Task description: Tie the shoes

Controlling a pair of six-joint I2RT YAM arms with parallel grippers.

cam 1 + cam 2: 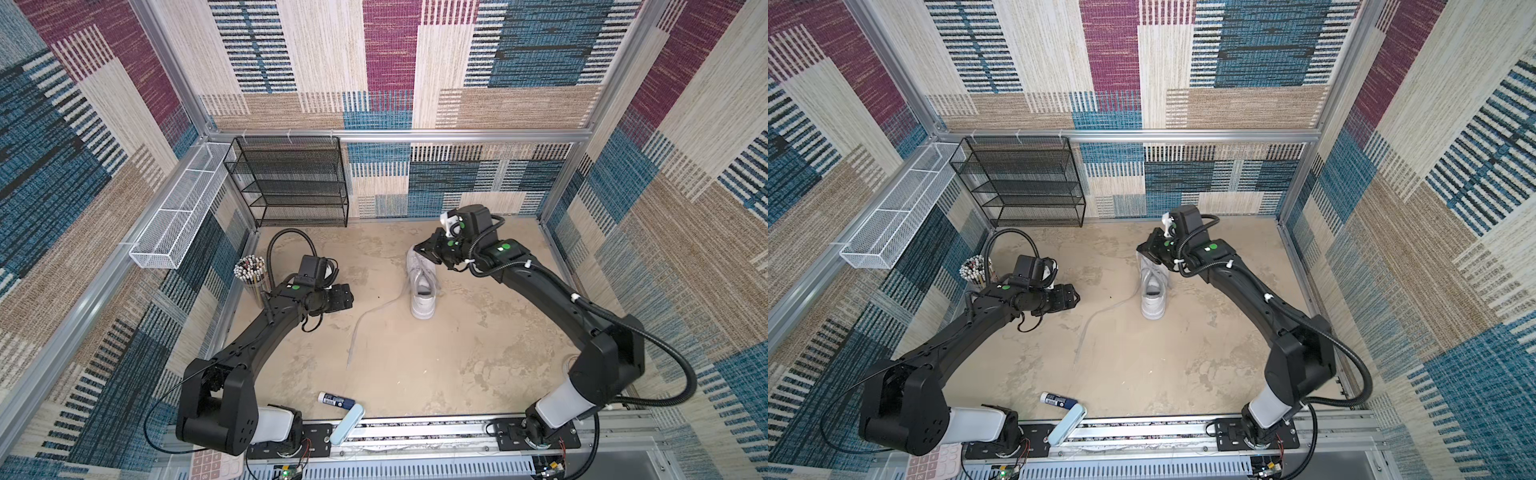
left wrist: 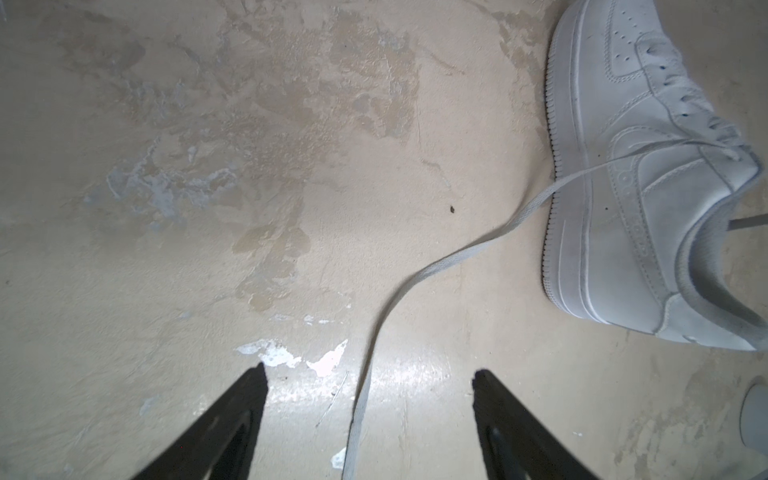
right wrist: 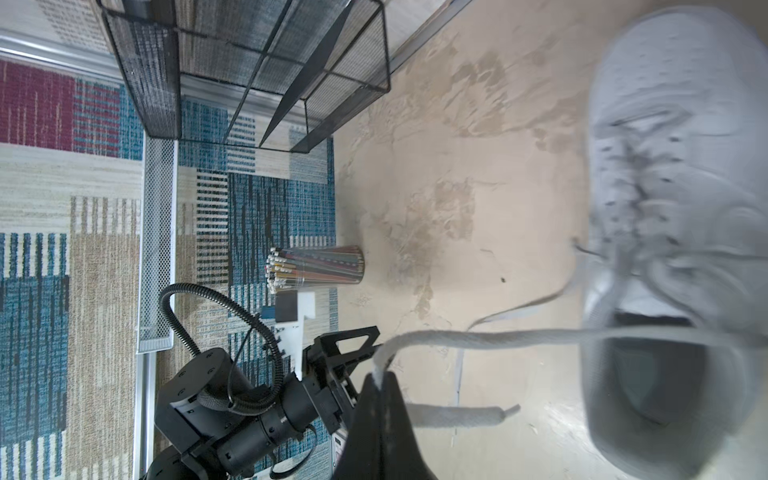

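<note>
Your right gripper (image 3: 379, 376) is clenched on a white lace (image 3: 478, 338) stretching from the white sneaker (image 1: 423, 286), just right of centre in both top views. Your left gripper (image 2: 370, 370) gapes open, the other lace (image 2: 415, 278) lying on the table below its fingers (image 2: 232, 415).

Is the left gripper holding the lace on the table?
No, the left gripper is open; that lace lies slack on the table.

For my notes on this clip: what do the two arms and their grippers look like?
The left arm and right arm are matte black with rounded joints, a white segment at each base and a green dot near each wrist. Ribbed black cable loops off each. The left gripper and right gripper have black tapered fingers.
</note>
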